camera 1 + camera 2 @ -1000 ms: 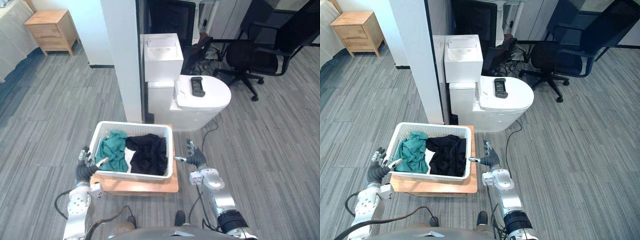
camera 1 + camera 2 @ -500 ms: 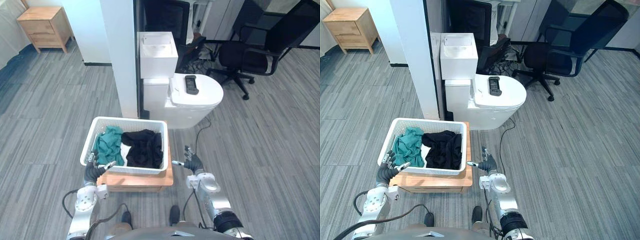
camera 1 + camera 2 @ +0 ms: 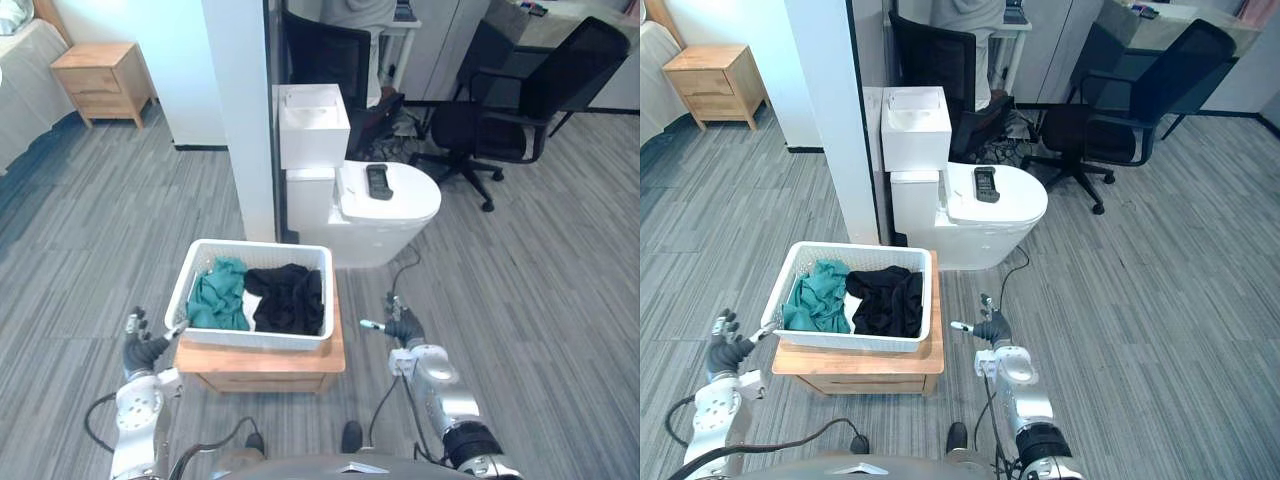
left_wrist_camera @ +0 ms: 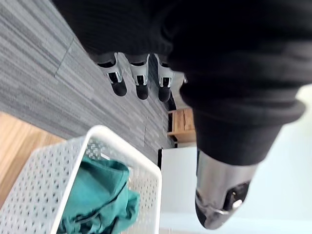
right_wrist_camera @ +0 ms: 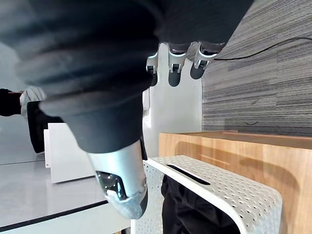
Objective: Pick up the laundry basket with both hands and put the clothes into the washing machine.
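A white perforated laundry basket [image 3: 254, 340] sits on a low wooden stand [image 3: 262, 366]. Inside it lie a green garment [image 3: 216, 297] on the left and a black garment [image 3: 289, 298] on the right. My left hand [image 3: 141, 352] hovers open just left of the basket's front left corner, its fingers [image 4: 141, 87] straight. My right hand [image 3: 402, 327] is open to the right of the stand, a gap away from the basket rim [image 5: 219, 183]. Behind the basket stands a white toilet, its rounded lid down.
A black remote-like object [image 3: 377, 181] lies on the toilet's lid, beside a white box [image 3: 312, 126]. A white pillar [image 3: 242, 110] rises behind the basket. A black office chair [image 3: 512, 112] is at the back right, a wooden nightstand [image 3: 104, 80] at the far left.
The whole view has shifted as the camera moved. My left hand has drawn away leftward from the basket's front left corner, and my right hand sits slightly farther right.
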Tool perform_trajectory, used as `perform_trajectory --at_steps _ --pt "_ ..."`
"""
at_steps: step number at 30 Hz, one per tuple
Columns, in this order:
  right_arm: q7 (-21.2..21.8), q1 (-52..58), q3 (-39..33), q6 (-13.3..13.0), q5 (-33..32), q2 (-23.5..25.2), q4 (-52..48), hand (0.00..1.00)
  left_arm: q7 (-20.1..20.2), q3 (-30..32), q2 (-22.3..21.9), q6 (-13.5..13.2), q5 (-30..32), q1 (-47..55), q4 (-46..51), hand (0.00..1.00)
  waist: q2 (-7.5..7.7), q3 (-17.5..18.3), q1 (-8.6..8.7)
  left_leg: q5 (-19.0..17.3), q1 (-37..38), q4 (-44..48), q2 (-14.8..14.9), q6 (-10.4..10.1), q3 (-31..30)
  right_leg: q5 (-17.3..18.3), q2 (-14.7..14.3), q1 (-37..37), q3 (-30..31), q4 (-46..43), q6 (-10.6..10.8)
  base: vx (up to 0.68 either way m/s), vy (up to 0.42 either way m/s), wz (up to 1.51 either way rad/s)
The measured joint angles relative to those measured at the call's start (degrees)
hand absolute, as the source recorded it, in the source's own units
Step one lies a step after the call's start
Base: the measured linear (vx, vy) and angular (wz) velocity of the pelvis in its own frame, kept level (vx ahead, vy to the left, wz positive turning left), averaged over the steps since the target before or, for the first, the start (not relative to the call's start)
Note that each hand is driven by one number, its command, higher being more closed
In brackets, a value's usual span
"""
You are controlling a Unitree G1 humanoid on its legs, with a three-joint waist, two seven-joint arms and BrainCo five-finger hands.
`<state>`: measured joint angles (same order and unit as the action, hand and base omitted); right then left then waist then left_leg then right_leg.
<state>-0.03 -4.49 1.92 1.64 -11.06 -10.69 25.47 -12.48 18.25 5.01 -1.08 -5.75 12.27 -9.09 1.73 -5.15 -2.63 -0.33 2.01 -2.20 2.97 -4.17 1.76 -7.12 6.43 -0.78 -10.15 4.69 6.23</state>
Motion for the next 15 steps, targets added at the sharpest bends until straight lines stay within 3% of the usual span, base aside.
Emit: perform_trajectory --at_steps 8,15 --pt "0.1 -8.2 0.4 1.1 -0.9 -3.7 0.4 0.0 -2.2 4.4 6.4 1.0 1.6 -5.1 -2.2 0.0 0.57 -1.8 -2.63 1.1 -1.7 0.0 0.9 -0.9 -0.1 -2.1 -0.9 -1.6 -0.2 0.0 -1.2 0.0 -0.028 0.02" --pt "0.0 -18.4 3.1 1.3 -2.6 -5.9 5.5 0.0 -2.3 4.5 16.6 1.2 1.6 -16.4 -13.1 0.0 3.36 -5.8 -4.48 1.8 -5.6 1.6 0.8 -0.6 -0.1 -3.7 -0.8 -5.2 -0.2 -0.1 -2.0 -0.01 0.001 0.01"
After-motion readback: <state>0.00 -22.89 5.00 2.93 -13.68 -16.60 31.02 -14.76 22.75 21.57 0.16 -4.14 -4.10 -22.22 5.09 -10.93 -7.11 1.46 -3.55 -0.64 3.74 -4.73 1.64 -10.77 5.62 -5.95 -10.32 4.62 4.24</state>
